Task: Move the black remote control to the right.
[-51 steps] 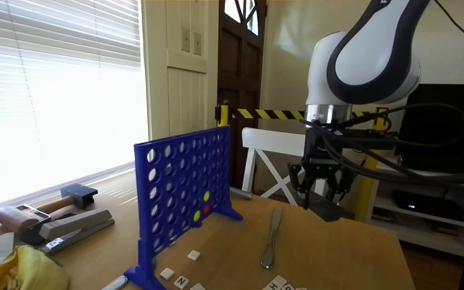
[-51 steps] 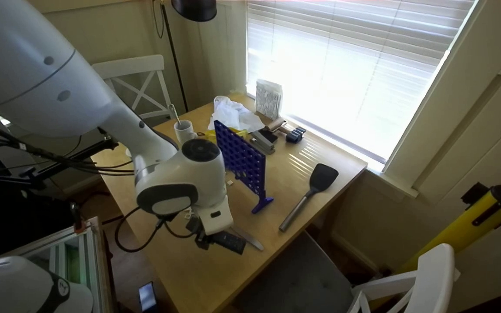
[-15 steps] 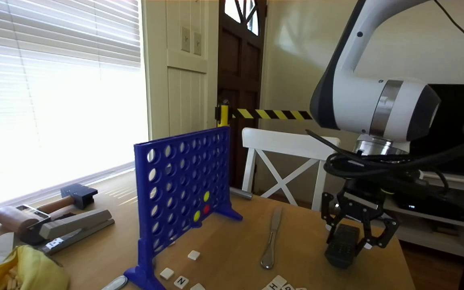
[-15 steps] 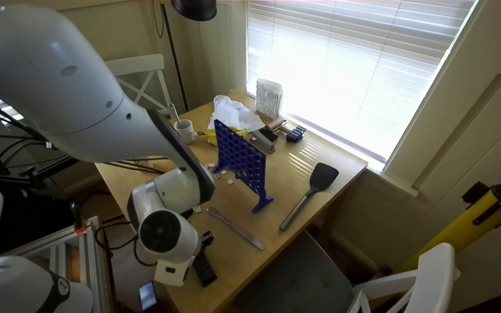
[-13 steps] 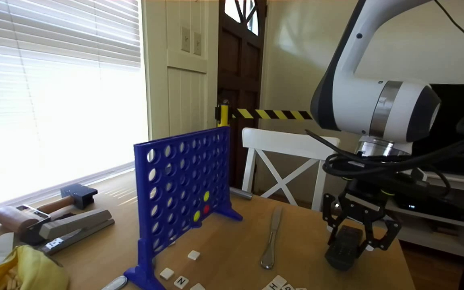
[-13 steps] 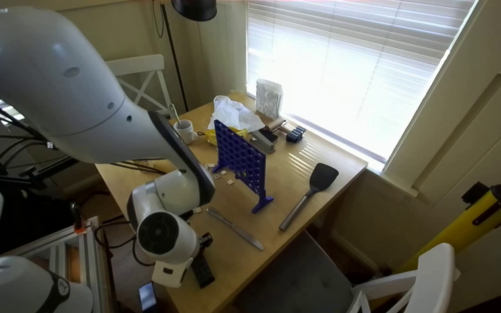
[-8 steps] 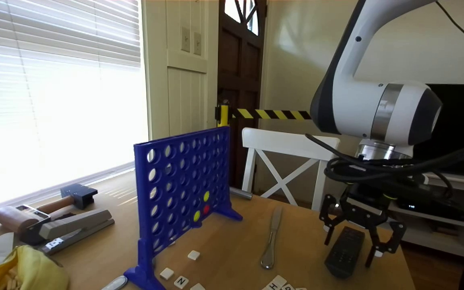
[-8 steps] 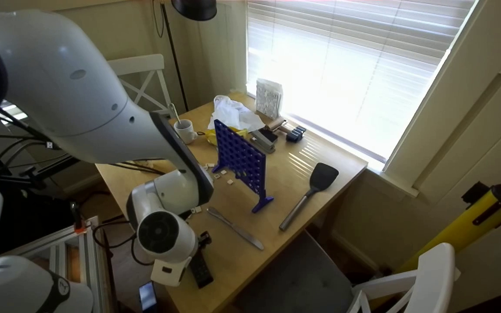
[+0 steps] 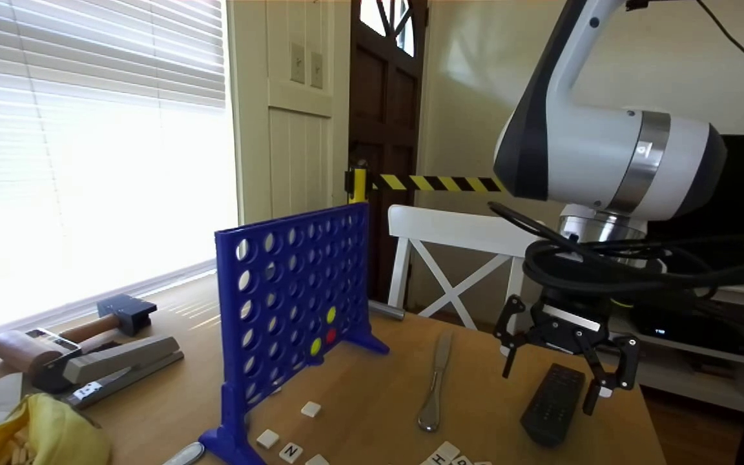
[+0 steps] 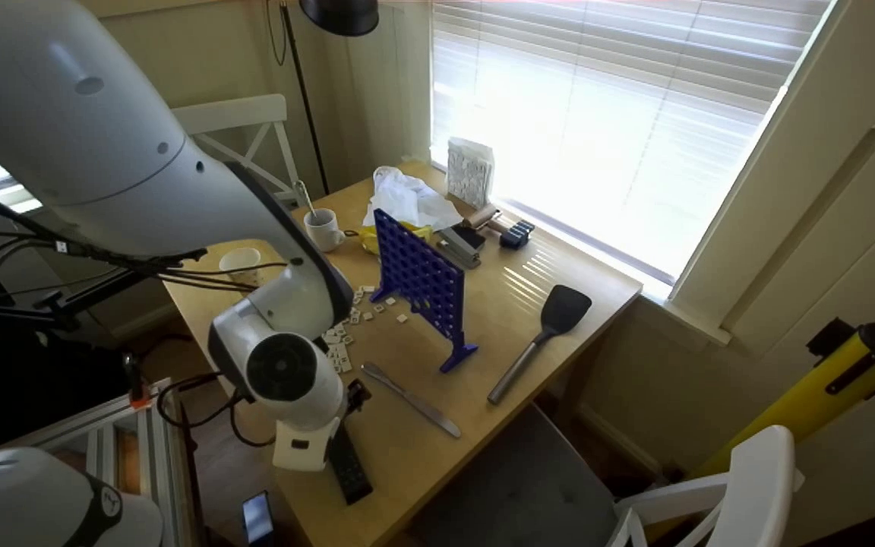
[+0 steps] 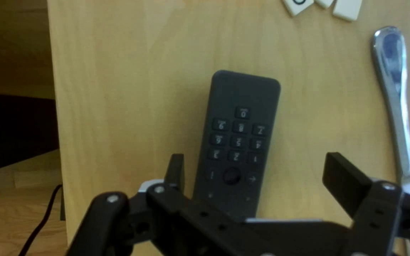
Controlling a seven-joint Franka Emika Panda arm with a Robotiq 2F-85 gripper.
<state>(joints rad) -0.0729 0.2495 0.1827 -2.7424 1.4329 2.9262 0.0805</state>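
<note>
Black remote control (image 11: 235, 142) flat on the desk (image 11: 126, 106), keys up; in an exterior view it sits at the right, near the desk's right edge, knife (image 9: 433, 400) well to its left. Gripper (image 9: 548, 389) raised above it, fingers (image 11: 175, 172) spread wide, one to each side, holding nothing.

Relation that counts: long axis runs near to far in the wrist view, slightly skewed, roughly square across the line between the fingers. Remote off-centre, closer to the finger on the desk-edge side; bare wood shows between remote and the knife-side finger. Near end hidden behind the gripper there.

Judgement: placing looks finished, if "right" means toward that edge. Probably left to do: a straight lift clear. Sideways drift low down could nudge the remote with the closer finger.
</note>
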